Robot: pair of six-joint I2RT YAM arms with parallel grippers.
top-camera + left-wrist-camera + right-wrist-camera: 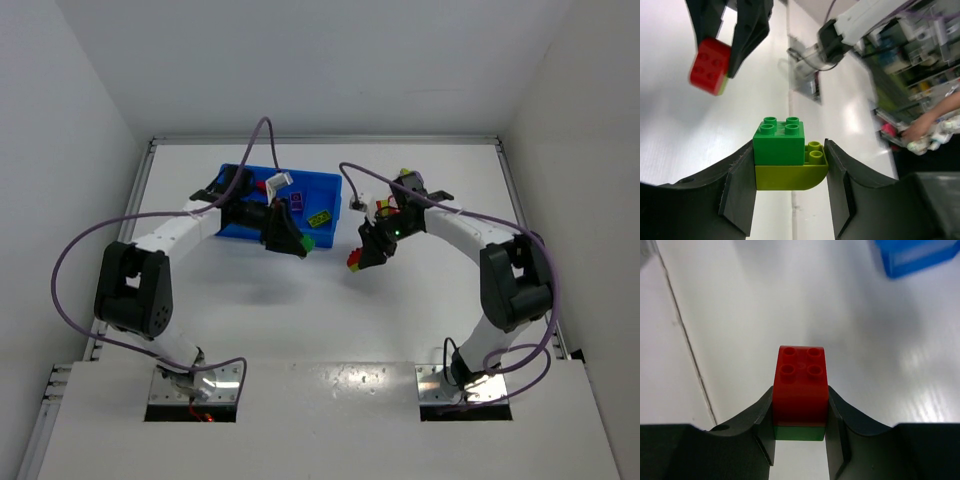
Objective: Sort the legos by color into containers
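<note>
We saw the left gripper [790,172] clenched on a clump of two bricks [785,162], green on top of yellow-green, held by the near right corner of the blue tray [322,188]. The right gripper [800,427] grasped a red brick [801,390] with a greenish piece beneath it, over the table [300,320] right of the tray. Other loose bricks [384,209] lay near the right arm, and a few sat inside the tray.

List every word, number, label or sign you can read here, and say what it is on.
None can be read.
Dark marks on a yellow-green piece in the blue tray: too small to read.
Studs of the green and lime clump and the red brick: no lettering shows.
</note>
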